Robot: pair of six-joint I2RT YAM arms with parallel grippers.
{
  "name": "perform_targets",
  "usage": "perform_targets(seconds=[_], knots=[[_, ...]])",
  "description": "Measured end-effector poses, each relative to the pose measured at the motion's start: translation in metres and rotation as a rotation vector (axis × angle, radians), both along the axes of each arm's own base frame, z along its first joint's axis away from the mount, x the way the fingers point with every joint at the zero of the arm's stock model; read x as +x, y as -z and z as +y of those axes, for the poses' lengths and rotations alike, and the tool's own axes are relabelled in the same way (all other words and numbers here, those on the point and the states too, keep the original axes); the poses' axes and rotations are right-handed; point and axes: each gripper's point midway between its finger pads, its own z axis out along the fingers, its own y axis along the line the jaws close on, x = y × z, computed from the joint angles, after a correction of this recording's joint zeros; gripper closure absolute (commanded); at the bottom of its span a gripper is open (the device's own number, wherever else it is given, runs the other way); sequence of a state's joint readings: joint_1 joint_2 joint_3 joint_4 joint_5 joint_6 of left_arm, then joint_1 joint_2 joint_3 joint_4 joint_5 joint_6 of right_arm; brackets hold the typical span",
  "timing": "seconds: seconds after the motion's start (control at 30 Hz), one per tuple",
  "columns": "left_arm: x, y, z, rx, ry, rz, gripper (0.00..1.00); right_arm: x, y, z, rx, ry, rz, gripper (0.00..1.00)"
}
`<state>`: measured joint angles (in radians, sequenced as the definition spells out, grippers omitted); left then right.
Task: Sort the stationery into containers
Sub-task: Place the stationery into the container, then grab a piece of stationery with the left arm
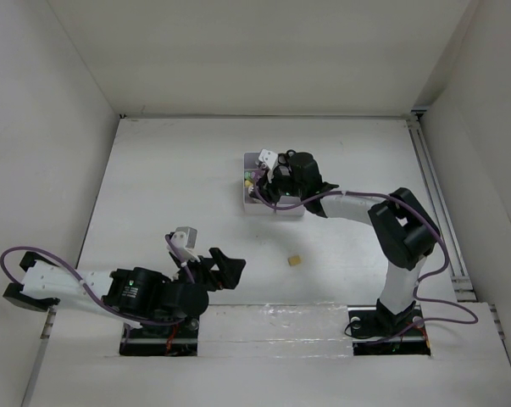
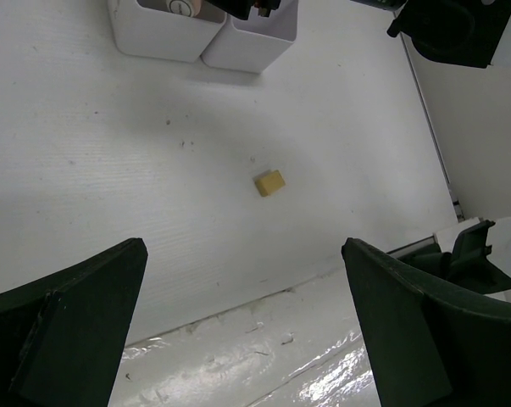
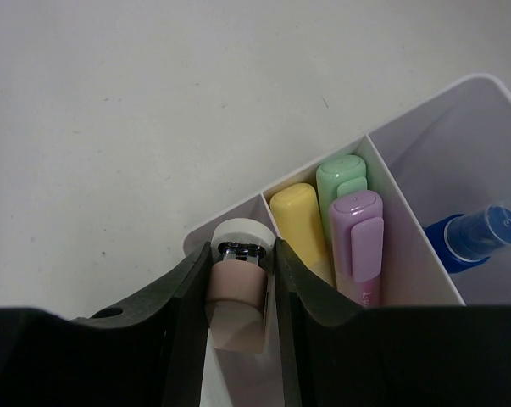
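My right gripper (image 3: 238, 254) is shut on the pink stapler (image 3: 236, 297), holding it nose up in the corner compartment of the white organiser (image 3: 458, 89). The neighbouring compartment holds a yellow tube (image 3: 299, 225), a green marker (image 3: 340, 180) and a pink marker (image 3: 358, 242). A blue-capped tube (image 3: 475, 242) lies in another compartment. From above, the right gripper (image 1: 268, 182) covers much of the organiser (image 1: 248, 202). The tan eraser cube (image 1: 295, 261) (image 2: 269, 182) lies alone on the table. My left gripper (image 1: 225, 267) (image 2: 244, 248) stands open and empty, left of the eraser, near the front edge.
White walls close the table on the left, back and right. A metal rail (image 1: 437, 203) runs along the right side. A glossy white ledge (image 2: 263, 348) borders the near edge. The right arm's base (image 1: 391, 322) stands at the front right.
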<state>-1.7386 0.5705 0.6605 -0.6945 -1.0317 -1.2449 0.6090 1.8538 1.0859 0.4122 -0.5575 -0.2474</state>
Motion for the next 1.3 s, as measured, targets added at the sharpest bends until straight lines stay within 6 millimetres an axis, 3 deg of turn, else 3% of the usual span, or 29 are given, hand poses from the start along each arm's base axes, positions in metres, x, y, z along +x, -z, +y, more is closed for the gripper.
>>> perform_targets(seconds=[0.13, 0.37, 0.4, 0.5, 0.53, 0.57, 0.87, 1.13, 1.23, 1.3], knots=[[0.0, -0.001, -0.001, -0.002, 0.003, -0.003, 0.0, 0.0, 0.0, 0.0, 0.001, 0.002, 0.003, 0.68], [0.0, -0.002, -0.002, 0.001, 0.008, -0.01, 0.0, 0.001, -0.002, 0.001, 0.01, 0.01, 0.01, 0.59], [0.0, -0.002, -0.002, 0.002, 0.009, -0.011, 0.0, 0.001, -0.002, 0.001, 0.012, 0.011, 0.012, 0.45], [0.0, -0.003, -0.002, 0.003, 0.011, -0.012, 0.0, 0.002, -0.004, 0.001, 0.021, 0.022, 0.015, 0.44], [0.0, -0.003, -0.002, 0.003, 0.011, -0.013, 0.0, 0.002, -0.005, 0.001, 0.023, 0.023, 0.014, 0.11], [0.0, -0.003, -0.002, 0.003, 0.011, -0.013, 0.0, 0.002, -0.006, 0.001, 0.027, 0.027, 0.02, 0.09], [0.0, -0.003, -0.003, 0.006, 0.014, -0.016, 0.0, -0.006, -0.036, -0.003, 0.079, 0.031, -0.017, 0.09], [-0.001, 0.0, -0.005, 0.018, 0.024, -0.025, 0.0, -0.026, -0.099, -0.014, 0.182, 0.037, -0.083, 0.1], [-0.001, 0.003, -0.009, 0.049, 0.029, -0.036, 0.0, -0.03, -0.122, -0.027, 0.219, 0.131, -0.096, 0.0], [-0.002, 0.011, -0.014, 0.1, 0.033, -0.048, 0.0, -0.03, -0.138, -0.036, 0.241, 0.226, -0.096, 0.0]])
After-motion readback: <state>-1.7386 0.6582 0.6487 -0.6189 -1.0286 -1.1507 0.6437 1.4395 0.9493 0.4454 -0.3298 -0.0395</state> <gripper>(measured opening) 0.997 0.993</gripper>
